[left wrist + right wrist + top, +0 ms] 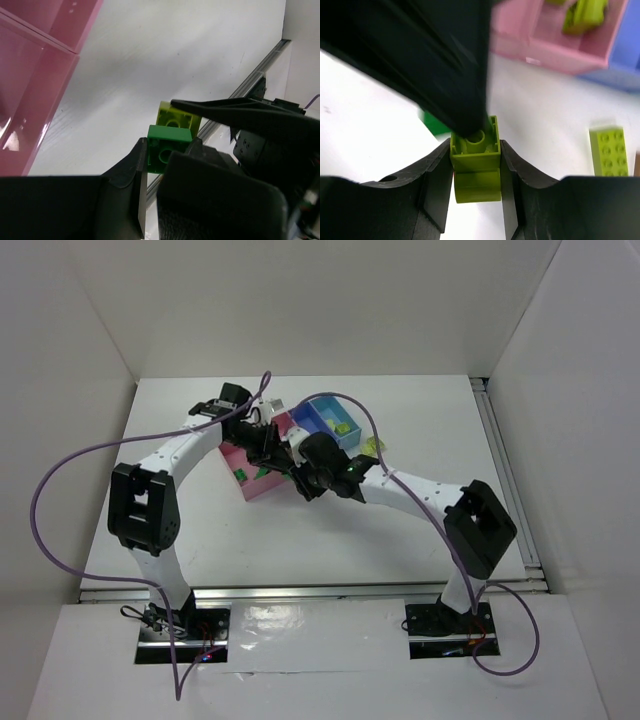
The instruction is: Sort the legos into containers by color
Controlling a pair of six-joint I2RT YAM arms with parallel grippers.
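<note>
My left gripper (pixel 167 150) is shut on a dark green lego (pixel 169 145). A yellow-green lego (pixel 176 116) sits right against its far side. My right gripper (pixel 476 165) is shut on that yellow-green lego (pixel 476 155), with the dark green one (pixel 434 125) just behind it. The two grippers meet (pixel 288 455) over the table beside the containers (pixel 310 430). The pink bin (pixel 250 480) holds dark green legos (pixel 243 475). The light blue bin (pixel 335 420) holds yellow-green pieces.
A loose yellow-green lego (pixel 607 150) lies on the table right of my right gripper; it also shows in the top view (pixel 375 447). A smaller pink bin (pixel 560 40) holds yellow-green legos (pixel 582 12). White walls enclose the table.
</note>
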